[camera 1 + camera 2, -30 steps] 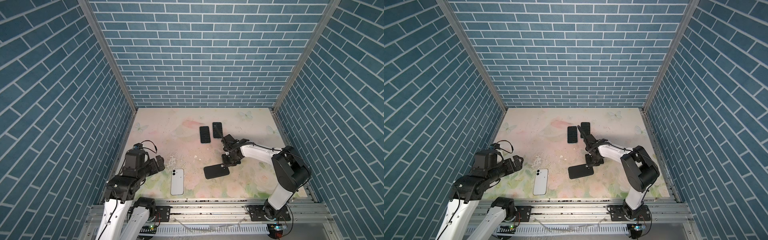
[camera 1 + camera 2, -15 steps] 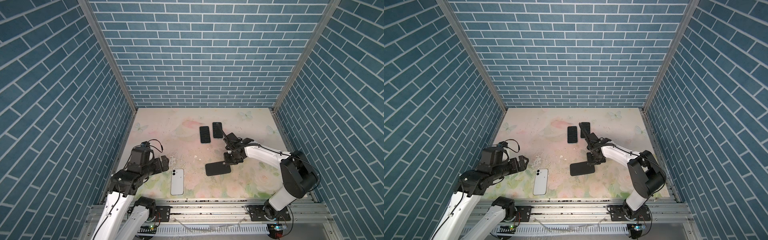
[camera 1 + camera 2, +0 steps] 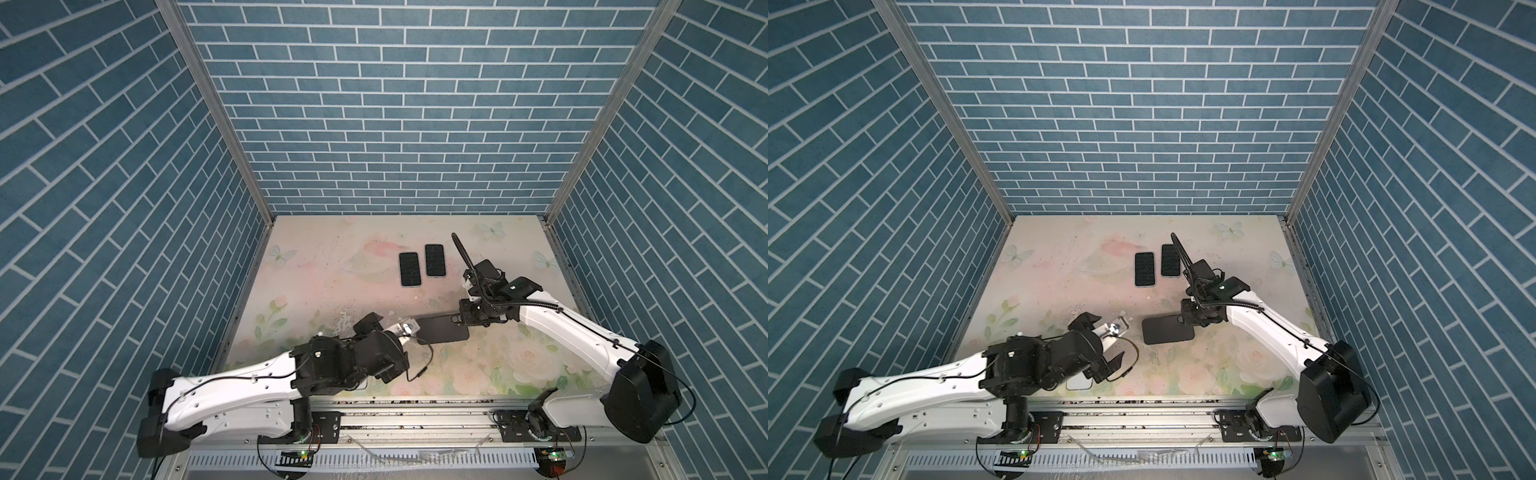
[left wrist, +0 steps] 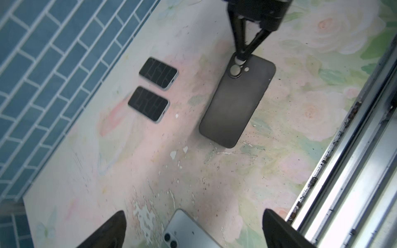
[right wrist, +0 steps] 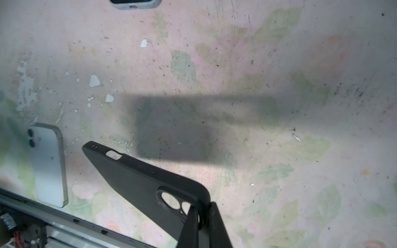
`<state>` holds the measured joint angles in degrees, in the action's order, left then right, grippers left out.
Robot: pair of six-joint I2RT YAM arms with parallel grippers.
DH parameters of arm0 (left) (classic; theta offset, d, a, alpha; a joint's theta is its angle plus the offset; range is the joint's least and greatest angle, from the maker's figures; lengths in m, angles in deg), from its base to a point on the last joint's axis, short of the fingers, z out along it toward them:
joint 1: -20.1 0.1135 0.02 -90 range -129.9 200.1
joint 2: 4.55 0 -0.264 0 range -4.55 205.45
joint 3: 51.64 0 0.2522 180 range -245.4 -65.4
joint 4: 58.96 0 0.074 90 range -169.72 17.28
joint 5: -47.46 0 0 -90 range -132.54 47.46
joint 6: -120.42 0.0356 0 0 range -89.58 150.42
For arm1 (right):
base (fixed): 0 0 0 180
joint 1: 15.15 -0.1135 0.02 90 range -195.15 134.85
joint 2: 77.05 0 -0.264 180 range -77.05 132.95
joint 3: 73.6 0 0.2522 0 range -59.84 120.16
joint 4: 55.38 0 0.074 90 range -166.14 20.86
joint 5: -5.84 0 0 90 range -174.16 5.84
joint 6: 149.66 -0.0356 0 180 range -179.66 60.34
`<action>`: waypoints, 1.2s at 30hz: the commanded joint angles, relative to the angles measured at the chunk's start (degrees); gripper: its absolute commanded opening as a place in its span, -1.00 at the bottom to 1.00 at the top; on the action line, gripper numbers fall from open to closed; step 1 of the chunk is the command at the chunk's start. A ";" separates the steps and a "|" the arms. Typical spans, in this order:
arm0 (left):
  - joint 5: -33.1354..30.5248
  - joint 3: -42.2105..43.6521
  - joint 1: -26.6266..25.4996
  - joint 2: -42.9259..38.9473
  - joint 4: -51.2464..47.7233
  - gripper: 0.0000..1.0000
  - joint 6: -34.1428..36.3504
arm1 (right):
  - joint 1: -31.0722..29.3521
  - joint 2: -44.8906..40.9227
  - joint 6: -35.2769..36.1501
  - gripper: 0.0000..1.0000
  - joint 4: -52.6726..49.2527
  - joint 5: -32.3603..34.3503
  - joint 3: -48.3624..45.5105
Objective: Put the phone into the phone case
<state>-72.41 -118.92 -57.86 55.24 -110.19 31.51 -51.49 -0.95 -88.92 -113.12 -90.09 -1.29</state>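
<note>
The black phone case [image 3: 442,330] hangs tilted over the middle of the desk [image 3: 332,257], its camera-cutout end clamped in the right hand [image 3: 464,321]. The pale phone [image 5: 48,167] lies face down at the near left, beneath the left hand [image 4: 194,214], whose jaws stand wide apart.

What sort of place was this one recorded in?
Probably a robot test booth, not a lived-in room. Blue brick-pattern walls with bare metal posts at the corners box in a flowery table on three sides. A left arm and right arm sit on a metal rail along the front.
</note>
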 commanded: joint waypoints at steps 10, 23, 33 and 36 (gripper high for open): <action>-14.07 13.29 -11.11 9.62 50.80 0.99 43.12 | 0.57 -12.17 -7.10 -0.82 -5.47 -10.80 1.13; -13.87 20.38 -11.65 8.86 60.70 0.88 62.52 | 0.63 -17.67 -9.49 -0.88 -9.12 -18.67 4.12; -23.22 20.76 -11.45 12.70 66.32 0.62 70.14 | 0.57 -16.75 -10.73 -0.87 -7.44 -21.81 3.31; -23.31 19.64 -11.09 11.99 60.50 0.25 66.71 | 0.61 -16.72 -10.84 -0.88 -7.39 -21.76 3.49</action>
<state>-93.56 -98.07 -69.09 67.63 -46.00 99.52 -51.09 -17.74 -98.45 -120.58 -110.55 1.50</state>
